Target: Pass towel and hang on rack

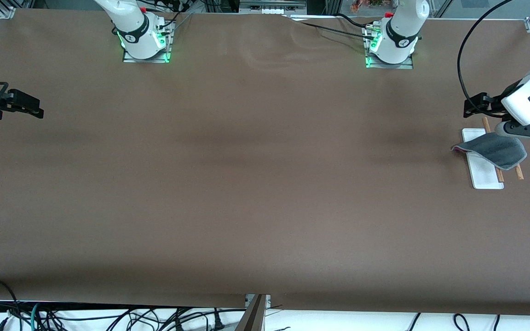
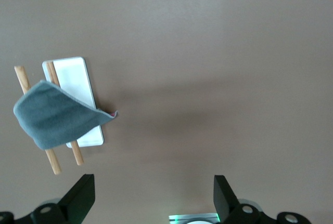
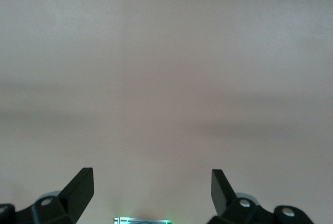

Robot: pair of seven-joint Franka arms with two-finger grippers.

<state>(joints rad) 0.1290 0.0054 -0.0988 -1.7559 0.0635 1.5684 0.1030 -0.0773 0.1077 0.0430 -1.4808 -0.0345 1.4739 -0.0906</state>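
Dark grey soft towel [image 1: 492,150] draped across brown-rod, white-base rack [image 1: 482,171] at table's left-arm end. Left gripper [image 2: 151,195] above, jaws apart, empty. Right gripper [image 3: 152,188] waits, spread, at right-arm edge.

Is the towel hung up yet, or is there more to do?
It looks done: the towel is draped over the rack rods. Nothing is in hand: the left end effector is open above the table near the rack, and the right end effector waits open at its end. Nothing obvious remains.

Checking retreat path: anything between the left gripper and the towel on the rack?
Nothing: left wrist view shows only bare brown table between the open left gripper and the towel draped on the rack.
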